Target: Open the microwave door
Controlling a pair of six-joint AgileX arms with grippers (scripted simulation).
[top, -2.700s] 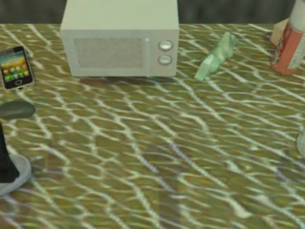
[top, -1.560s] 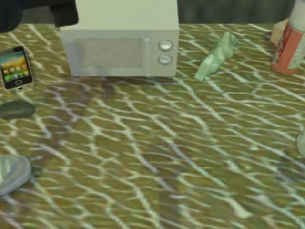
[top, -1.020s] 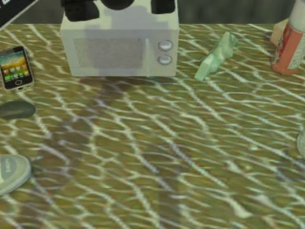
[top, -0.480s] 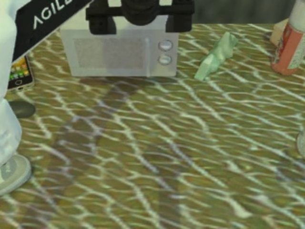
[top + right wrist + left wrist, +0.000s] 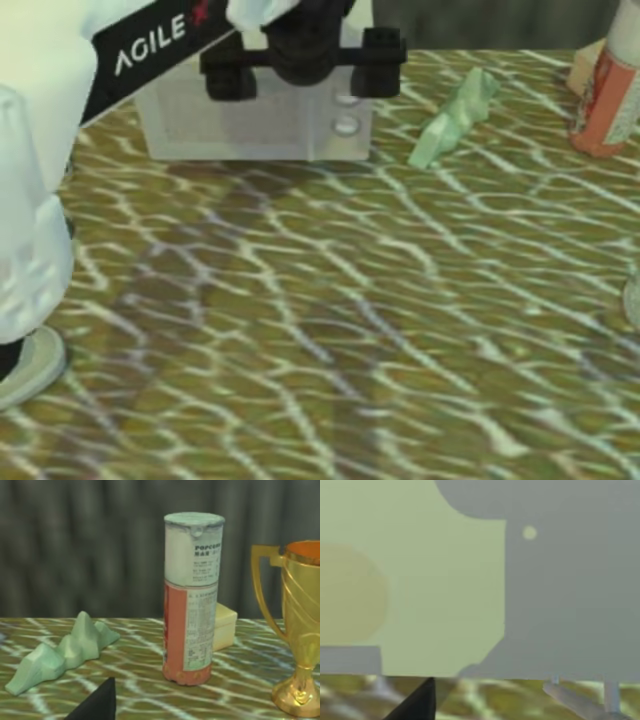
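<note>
The cream-white microwave [image 5: 250, 130] stands at the back of the table, left of centre. Its door [image 5: 225, 125] lies flat against the front, and two silver knobs show beside it. My left gripper [image 5: 300, 65] hangs over the top front edge of the microwave, open, its two black finger blocks spread wide. In the left wrist view the microwave front [image 5: 445, 580] fills the picture from close by, partly in shadow, with one black fingertip [image 5: 422, 700] low in front of it. My right gripper is out of the top view; one black fingertip [image 5: 100, 702] shows in the right wrist view.
A pale green crumpled lump [image 5: 455, 115] lies right of the microwave. A red and white can [image 5: 605, 100] and a yellow block [image 5: 583, 65] stand at the back right, and a gold trophy [image 5: 302, 630] is near them. The left arm's white body [image 5: 35, 200] covers the table's left edge.
My left arm has swung in from the left, and its gripper has dropped from above the microwave's top to its upper front edge. The arm now hides the phone.
</note>
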